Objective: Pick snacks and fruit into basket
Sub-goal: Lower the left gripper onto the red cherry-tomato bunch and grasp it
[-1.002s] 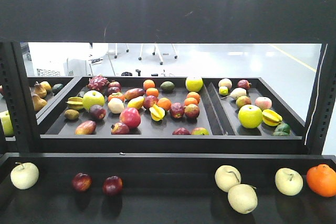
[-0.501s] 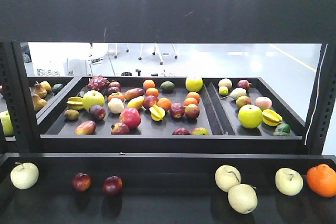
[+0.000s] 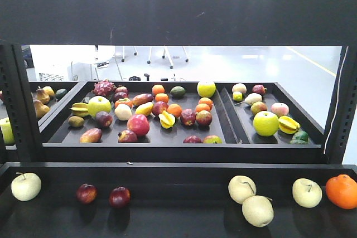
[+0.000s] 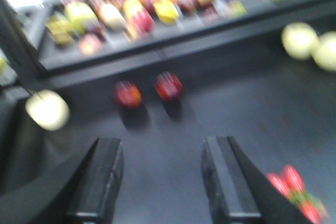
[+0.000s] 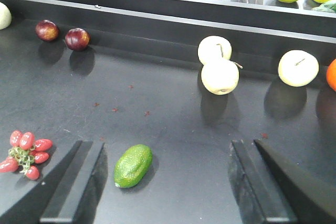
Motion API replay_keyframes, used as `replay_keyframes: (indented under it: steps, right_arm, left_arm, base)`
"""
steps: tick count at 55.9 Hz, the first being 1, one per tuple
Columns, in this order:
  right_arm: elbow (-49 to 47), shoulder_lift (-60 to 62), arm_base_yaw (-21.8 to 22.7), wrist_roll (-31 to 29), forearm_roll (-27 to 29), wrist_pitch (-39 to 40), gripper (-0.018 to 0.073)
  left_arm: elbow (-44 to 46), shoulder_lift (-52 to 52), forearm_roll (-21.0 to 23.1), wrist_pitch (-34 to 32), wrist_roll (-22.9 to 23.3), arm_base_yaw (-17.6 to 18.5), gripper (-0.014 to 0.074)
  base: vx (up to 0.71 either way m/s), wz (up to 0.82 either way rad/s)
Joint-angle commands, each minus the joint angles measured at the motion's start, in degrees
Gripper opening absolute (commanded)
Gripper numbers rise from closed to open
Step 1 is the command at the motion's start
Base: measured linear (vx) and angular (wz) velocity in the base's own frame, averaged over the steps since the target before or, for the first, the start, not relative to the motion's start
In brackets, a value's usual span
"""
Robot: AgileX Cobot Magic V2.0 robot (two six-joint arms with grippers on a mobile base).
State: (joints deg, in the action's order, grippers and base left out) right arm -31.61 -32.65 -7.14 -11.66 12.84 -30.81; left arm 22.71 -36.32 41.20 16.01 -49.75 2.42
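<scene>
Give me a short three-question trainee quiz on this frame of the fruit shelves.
1. How many dark red round plums lie on the lower black shelf?
2. Which lies nearest the right gripper: A the green oval avocado-like fruit, B the plums, C the orange round fruit?
3. True or false: the left gripper is open and holds nothing.
Key: 1 two; 2 A; 3 true.

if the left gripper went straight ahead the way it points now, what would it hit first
Likely the right-hand dark red plum of the pair, almost dead ahead of the open left gripper. The view is blurred, so the gripper's height over the shelf is unclear.
</scene>
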Motion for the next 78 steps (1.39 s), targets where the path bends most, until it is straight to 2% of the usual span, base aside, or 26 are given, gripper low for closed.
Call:
replay_keyframes:
  steps: [1, 6, 13, 17, 20, 27, 30, 38, 51, 58, 63, 68, 73, 78]
  right_arm:
    - [-1.7, -0.4, 0.3, -0.6, 0.3, 4.7, 0.0529]
    - [-1.7, -0.4, 0.3, -0.6, 0.3, 4.7, 0.0529]
    - [-1.7, -0.4, 0.3, -0.6, 0.3, 4.7, 0.0529]
    - [-1.7, -0.4, 0.3, -0.6, 0.3, 4.7, 0.0529]
    - [-1.7, -0.4, 0.3, -0.6, 0.3, 4.7, 0.0529]
    - [-1.7, -0.4, 0.3, -0.6, 0.3, 4.7, 0.0529]
    - [-1.7, -0.4, 0.3, -0.6, 0.3, 4.7, 0.0529]
    - [-1.7, -0.4, 0.3, -0.6, 0.3, 4.6, 0.0529]
    - [-1.7, -0.4, 0.3, -0.6, 0.3, 3.8, 0.0529]
    - [-1.7, -0.4, 0.3, -0.6, 0.3, 3.4, 0.0529]
    - [-1.7, -0.4, 0.3, -0.6, 0.3, 2.5, 0.0529]
    - [-1.7, -0.4, 0.3, -0.6, 0.3, 1.7, 0.0529]
    - [-1.7, -0.4, 0.3, -0.6, 0.3, 1.0, 0.0529]
    - [-1.7, -0.4, 0.3, -0.6, 0.3, 1.0, 0.0529]
  left_arm:
    - [3.2, -3.4, 0.9, -1.5, 0.4, 0.1, 0.0512]
    - [5.9, -8.8, 0.9, 1.7, 0.4, 0.1, 0.0542]
    - [11.7, -18.2, 2.9, 10.0, 0.2, 0.1, 0.0547]
    - [15.0, -23.9, 4.4, 13.3, -1.5, 0.8, 0.0547]
    - [17.1, -27.7, 5.1, 14.3, -5.1, 1.9, 0.0547]
    - [21.3, -36.7, 5.5, 13.9, -15.9, 6.1, 0.0547]
    - [22.6, -40.0, 5.5, 13.3, -18.1, 8.0, 0.0547]
    - [25.3, -48.0, 5.5, 11.1, -21.0, 13.7, 0.0547]
    - [29.5, -59.8, 5.4, 7.5, -21.0, 21.9, 0.0547]
    - [32.4, -64.8, 5.3, 6.5, -21.0, 24.1, 0.0547]
    - [34.3, -67.9, 5.2, 8.3, -21.1, 24.7, 0.0547]
    - [35.7, -70.0, 2.3, 10.6, -22.3, 25.2, 0.0546]
    - [36.6, -72.2, -2.8, 12.5, -23.6, 25.9, 0.0546]
    - [36.8, -73.6, -5.9, 11.6, -23.4, 26.2, 0.0546]
  base:
    - [0.0, 0.0]
    - [0.0, 0.0]
    - [0.0, 0.0]
    - [0.0, 0.0]
    - [0.0, 0.0]
    - [0.0, 0.0]
    - [0.0, 0.0]
    - [0.0, 0.0]
    - [0.0, 0.0]
    - [0.0, 0.0]
    - [0.0, 0.0]
    - [0.0, 0.0]
    - [0.0, 0.0]
    - [0.0, 0.0]
